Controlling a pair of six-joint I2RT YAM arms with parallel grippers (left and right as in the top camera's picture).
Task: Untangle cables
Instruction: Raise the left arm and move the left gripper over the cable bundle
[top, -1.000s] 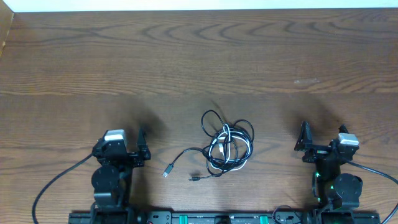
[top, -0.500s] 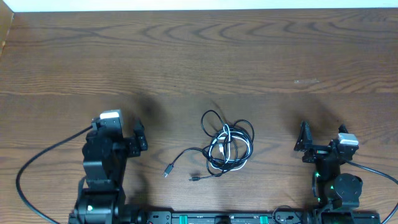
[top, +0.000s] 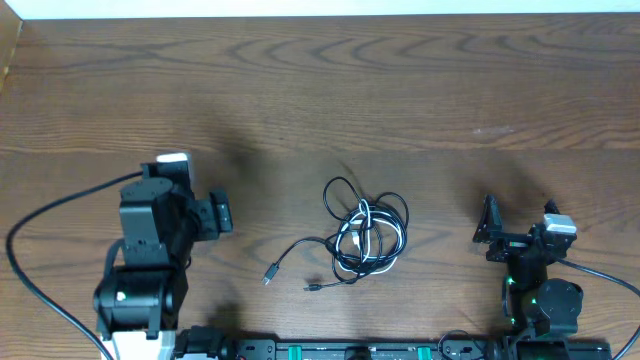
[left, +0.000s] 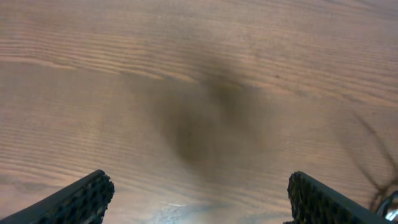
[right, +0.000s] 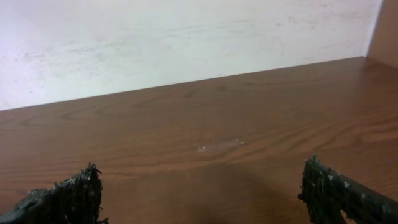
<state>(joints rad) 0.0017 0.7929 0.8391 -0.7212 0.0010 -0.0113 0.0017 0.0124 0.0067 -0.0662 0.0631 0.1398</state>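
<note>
The cables (top: 366, 234) lie in a tangled heap of thin black cords and one white cord at the table's front middle. Two black ends with small plugs (top: 270, 273) trail out to the lower left of the heap. My left gripper (top: 221, 215) is open and empty, left of the heap and apart from it; the left wrist view shows its jaws (left: 198, 199) wide apart over bare wood, with a blurred dark cord (left: 373, 162) at the right edge. My right gripper (top: 489, 228) is open and empty at the right front, its jaws (right: 205, 193) wide apart.
The brown wooden table (top: 320, 90) stretches to a white wall at the back. Thick black cables (top: 40, 250) curve from the arms' wrists out toward the left and right sides. A pale scuff (top: 493, 130) marks the wood at the right.
My left arm has risen and swung up and leftward from its rest pose, its gripper now higher on the table. The right arm and the cables have not moved.
</note>
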